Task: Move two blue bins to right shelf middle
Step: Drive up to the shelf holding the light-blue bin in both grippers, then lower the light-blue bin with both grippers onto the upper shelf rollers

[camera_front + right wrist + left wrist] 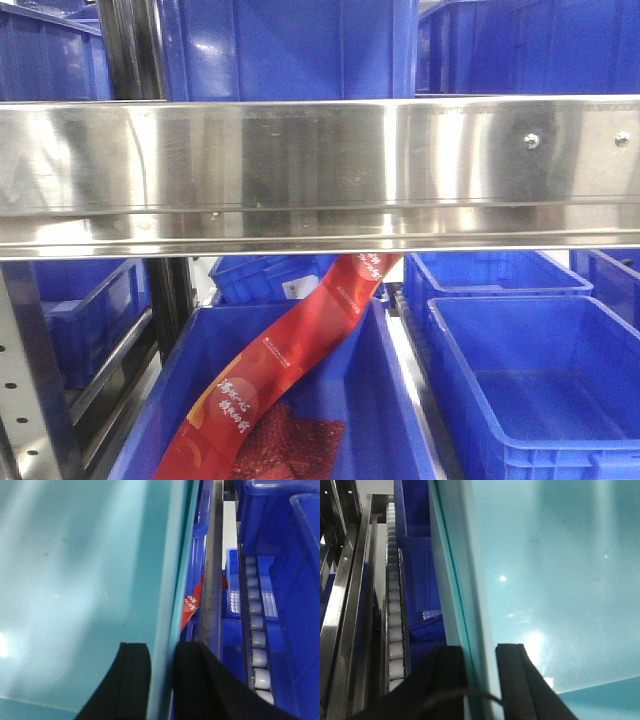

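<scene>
1. Carrying looks to be the step in hand: the left pincer (481,680) straddles one long rim of a pale blue bin (555,580), one finger inside the wall and one outside, pinching it.
2. The right pincer (161,680) grips the opposite rim of the same pale bin (75,570) the same way, so the tub spans between the two pincers.
3. Just outboard of each pincer lie dark blue bins (280,525) and a roller track (395,610), so the bin is close against the shelving.
4. The front view shows only a steel shelf rail (320,170), dark bins and a red banner (290,370); the pale bin is out of sight there.
5. Next move, as I judge it: both arms travel together, keeping the tub level and clear of the rail, toward the right shelf's middle tier.
6. The bin is smooth, glossy sky-blue plastic with a plain rim; whether a second one nests with it I cannot tell.
</scene>
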`<state>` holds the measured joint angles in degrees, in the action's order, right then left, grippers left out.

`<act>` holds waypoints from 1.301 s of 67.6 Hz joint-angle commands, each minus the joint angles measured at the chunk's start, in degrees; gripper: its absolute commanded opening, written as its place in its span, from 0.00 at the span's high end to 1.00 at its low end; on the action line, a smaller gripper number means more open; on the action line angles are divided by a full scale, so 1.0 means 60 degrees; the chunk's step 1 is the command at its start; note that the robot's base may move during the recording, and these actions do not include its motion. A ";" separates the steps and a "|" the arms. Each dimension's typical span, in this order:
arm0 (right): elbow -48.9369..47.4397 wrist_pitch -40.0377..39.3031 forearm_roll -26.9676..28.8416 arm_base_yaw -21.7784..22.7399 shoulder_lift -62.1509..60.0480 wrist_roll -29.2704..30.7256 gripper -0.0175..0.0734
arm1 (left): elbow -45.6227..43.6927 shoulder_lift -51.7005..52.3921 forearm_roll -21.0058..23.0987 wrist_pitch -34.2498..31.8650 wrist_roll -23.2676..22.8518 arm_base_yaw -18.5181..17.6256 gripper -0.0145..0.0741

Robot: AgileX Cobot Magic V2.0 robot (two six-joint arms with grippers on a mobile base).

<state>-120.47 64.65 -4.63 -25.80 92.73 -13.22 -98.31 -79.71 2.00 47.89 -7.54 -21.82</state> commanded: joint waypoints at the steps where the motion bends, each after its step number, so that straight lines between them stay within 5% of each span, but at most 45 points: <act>1: -0.0184 -0.0932 -0.0101 0.0004 -0.0223 0.0106 0.98 | -0.0163 0.0175 0.0220 -0.0740 0.0152 -0.0035 0.96; 66: -0.0184 -0.0856 0.0024 0.0004 -0.0223 0.0106 0.98 | -0.0163 0.0175 0.0220 -0.0721 0.0152 -0.0035 0.96; 88: 0.0058 0.0860 0.0088 0.0004 0.0181 0.0106 0.98 | 0.0411 -0.0168 0.0045 0.0985 0.0152 -0.0017 0.96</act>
<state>-120.37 71.37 -3.50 -25.80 93.61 -13.22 -97.03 -80.27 2.00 54.77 -7.54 -21.82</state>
